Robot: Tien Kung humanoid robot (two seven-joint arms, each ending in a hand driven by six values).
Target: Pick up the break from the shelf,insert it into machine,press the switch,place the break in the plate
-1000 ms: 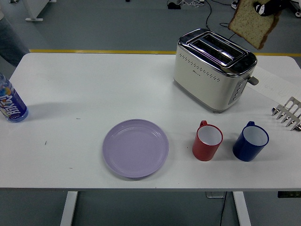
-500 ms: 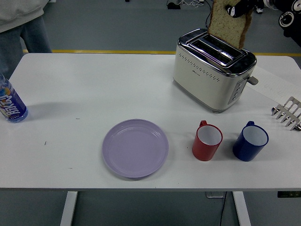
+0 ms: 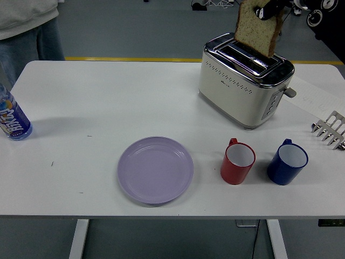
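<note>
Purple plate (image 3: 155,169), low in the middle of the frame, with nothing on it. Red mug (image 3: 237,162) and blue mug (image 3: 287,162) side by side at the lower right, both upright, white inside, nothing seen in them. Blue bottle (image 3: 12,118) at the left edge, standing on the table (image 3: 97,97), partly cut off by the frame. Toaster (image 3: 245,79) in the upper right part of the frame, two slots on top, nothing visible in the slots. Metal rack (image 3: 330,129) at the right edge, only partly in view, no slice seen in it.

Bread (image 3: 257,28) at the top of the frame, hanging above the toaster, tilted a little, lower edge just over the slots but not inside. Right hand (image 3: 268,9) at the top edge, dark fingers closed on the upper part of the slice; only a small part of the hand in view. Left hand out of view.

Compared with half a second ago: bread a little lower and more to the left, closer to the slots; one second ago still further to the right. Person (image 3: 27,27) at the upper left, standing behind the table, now further into the frame than before. Plate, mugs, bottle and toaster unmoved.
</note>
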